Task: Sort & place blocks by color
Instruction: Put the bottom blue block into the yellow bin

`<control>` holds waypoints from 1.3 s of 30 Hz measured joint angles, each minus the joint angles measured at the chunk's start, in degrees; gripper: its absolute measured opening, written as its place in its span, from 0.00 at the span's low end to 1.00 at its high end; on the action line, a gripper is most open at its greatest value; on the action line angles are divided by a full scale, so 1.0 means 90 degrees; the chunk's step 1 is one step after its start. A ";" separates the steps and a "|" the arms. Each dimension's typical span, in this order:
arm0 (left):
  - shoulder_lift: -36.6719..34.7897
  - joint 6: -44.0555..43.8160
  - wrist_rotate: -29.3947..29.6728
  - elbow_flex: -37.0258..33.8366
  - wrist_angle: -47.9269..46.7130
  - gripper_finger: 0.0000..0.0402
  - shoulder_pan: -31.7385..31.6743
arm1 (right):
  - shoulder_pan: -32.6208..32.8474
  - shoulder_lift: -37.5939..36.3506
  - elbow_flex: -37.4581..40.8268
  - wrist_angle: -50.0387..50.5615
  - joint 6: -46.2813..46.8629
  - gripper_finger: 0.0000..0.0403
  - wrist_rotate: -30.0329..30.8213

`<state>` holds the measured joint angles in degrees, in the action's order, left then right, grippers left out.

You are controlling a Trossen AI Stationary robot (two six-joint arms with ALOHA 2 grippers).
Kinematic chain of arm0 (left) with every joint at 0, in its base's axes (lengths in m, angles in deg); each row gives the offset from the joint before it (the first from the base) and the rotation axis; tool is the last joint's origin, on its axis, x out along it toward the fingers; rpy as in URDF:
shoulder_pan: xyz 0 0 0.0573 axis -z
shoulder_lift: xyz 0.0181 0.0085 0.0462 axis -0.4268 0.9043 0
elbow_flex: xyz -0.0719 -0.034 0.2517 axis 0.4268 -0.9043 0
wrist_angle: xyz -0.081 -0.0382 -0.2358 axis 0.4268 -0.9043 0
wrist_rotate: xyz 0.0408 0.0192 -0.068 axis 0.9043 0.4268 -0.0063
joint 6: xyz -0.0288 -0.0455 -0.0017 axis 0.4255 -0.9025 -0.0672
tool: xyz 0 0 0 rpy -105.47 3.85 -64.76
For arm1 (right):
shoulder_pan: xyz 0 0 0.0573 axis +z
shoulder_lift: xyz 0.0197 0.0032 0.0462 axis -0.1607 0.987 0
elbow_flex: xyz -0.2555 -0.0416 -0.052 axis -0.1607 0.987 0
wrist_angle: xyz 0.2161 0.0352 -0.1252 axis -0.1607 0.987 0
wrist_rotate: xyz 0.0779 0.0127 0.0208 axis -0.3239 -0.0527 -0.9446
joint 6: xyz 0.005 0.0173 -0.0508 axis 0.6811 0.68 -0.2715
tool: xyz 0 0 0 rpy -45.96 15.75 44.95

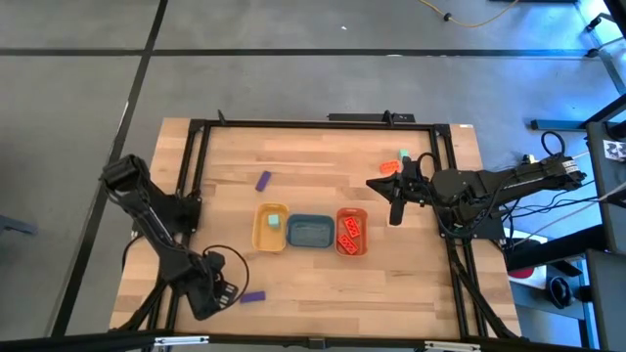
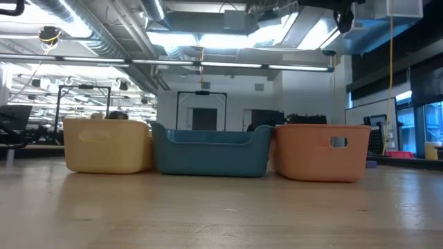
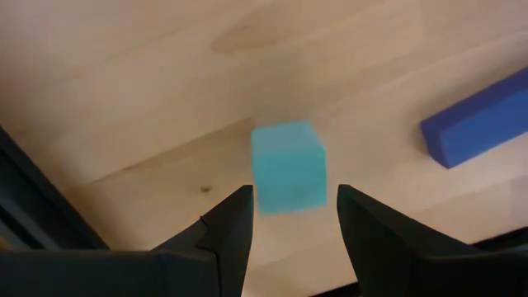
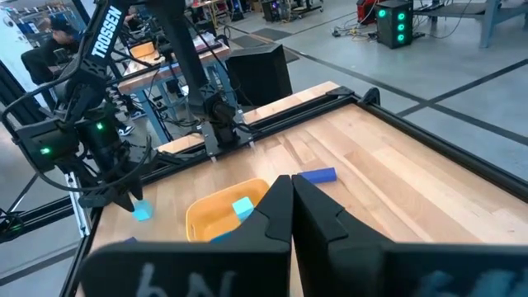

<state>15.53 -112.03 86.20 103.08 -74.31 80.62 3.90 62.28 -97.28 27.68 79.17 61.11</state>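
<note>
A mint-green cube (image 3: 287, 167) lies on the wood near the table's near left corner. My left gripper (image 3: 289, 216) points down over it, open, one finger on each side of the cube's near part. The same gripper (image 4: 134, 200) and cube (image 4: 142, 213) show in the right wrist view. A purple bar (image 1: 252, 295) lies just right of it, another (image 1: 262, 181) farther back. The yellow tray (image 1: 271, 227) holds a mint cube (image 1: 273, 222), and the orange tray (image 1: 351, 232) holds orange-red bricks. My right gripper (image 1: 396, 213) hovers shut, right of the orange tray, holding nothing.
An empty-looking blue tray (image 1: 310, 232) stands between the yellow and orange trays. An orange-red brick (image 1: 389, 167) and a mint cube (image 1: 403, 154) lie at the far right. A black frame rail (image 1: 186, 186) runs round the table. Bare wood lies before and behind the trays.
</note>
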 joint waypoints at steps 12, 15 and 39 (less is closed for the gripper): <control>0.0283 0.0019 0.0075 0.0000 0.0094 0.42 -0.0119 | -0.0001 0.0000 0.0000 0.0007 -0.0011 0.00 0.0000; 0.0313 0.0047 0.0103 0.0000 0.0085 0.42 -0.0119 | 0.0000 0.0000 0.0000 0.0009 -0.0014 0.00 0.0001; 0.0726 0.0306 -0.0119 -0.0002 0.0464 0.41 -0.0107 | 0.0000 0.0002 0.0000 0.0097 -0.0010 0.00 0.0003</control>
<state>22.06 -109.27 85.13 103.06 -70.14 79.66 3.90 62.30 -97.28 28.55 79.09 61.13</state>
